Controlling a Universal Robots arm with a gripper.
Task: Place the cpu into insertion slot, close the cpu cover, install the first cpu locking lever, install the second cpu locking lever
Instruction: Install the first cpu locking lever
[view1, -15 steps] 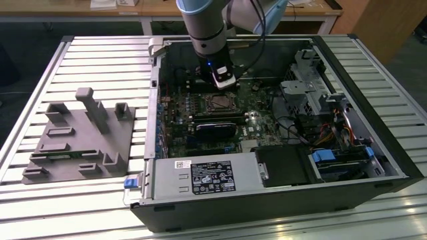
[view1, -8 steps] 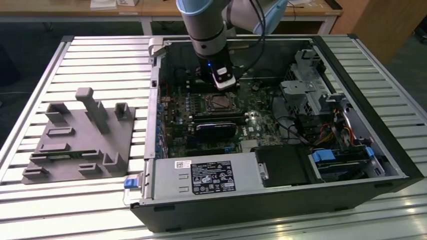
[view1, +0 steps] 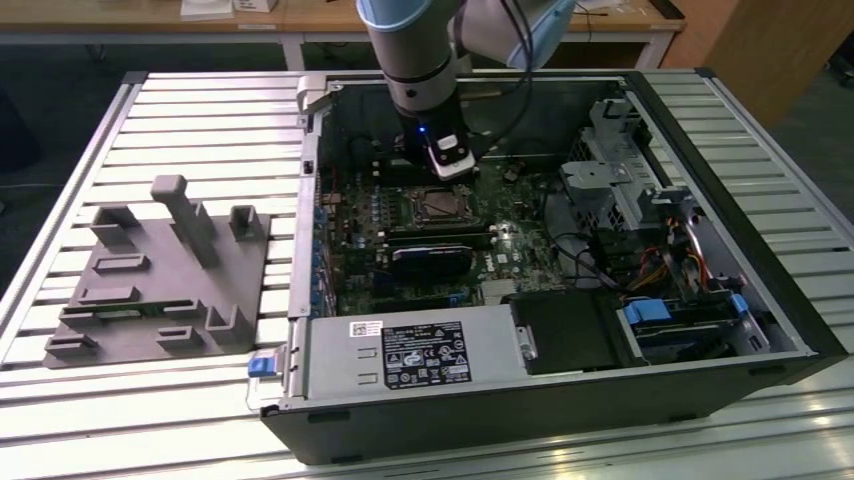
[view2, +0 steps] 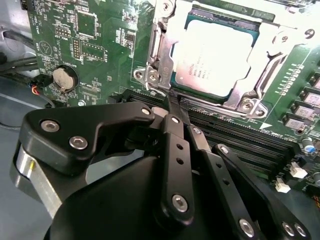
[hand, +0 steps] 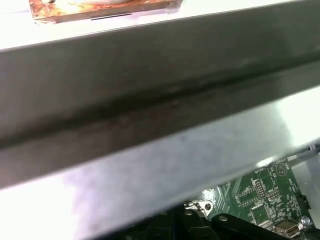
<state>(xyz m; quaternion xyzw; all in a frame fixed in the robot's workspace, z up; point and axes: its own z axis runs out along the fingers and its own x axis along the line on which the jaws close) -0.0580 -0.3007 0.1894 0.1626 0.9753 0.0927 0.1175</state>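
Observation:
In the second wrist view the cpu (view2: 212, 55) lies flat in the insertion slot (view2: 242, 103), pale metal face up. The cpu cover (view2: 272, 42), a silver frame, lies down over its edges. My gripper (view2: 173, 106) is shut, its black fingers (view2: 176, 150) pressed together. Their tips sit at the socket's near corner, beside a screw tab (view2: 150, 75) and a thin lever wire (view2: 159, 93). The exterior view shows the gripper (view1: 451, 170) low inside the open computer case, just behind the slot (view1: 438, 205).
Long black memory slots (view2: 250, 142) run beside the socket, and a coin battery (view2: 64, 77) sits on the green board. A case wall (hand: 150, 100) is close to the wrist. A drive cage (view1: 607, 180) and cables crowd the case. A grey fixture (view1: 160, 270) stands on the table.

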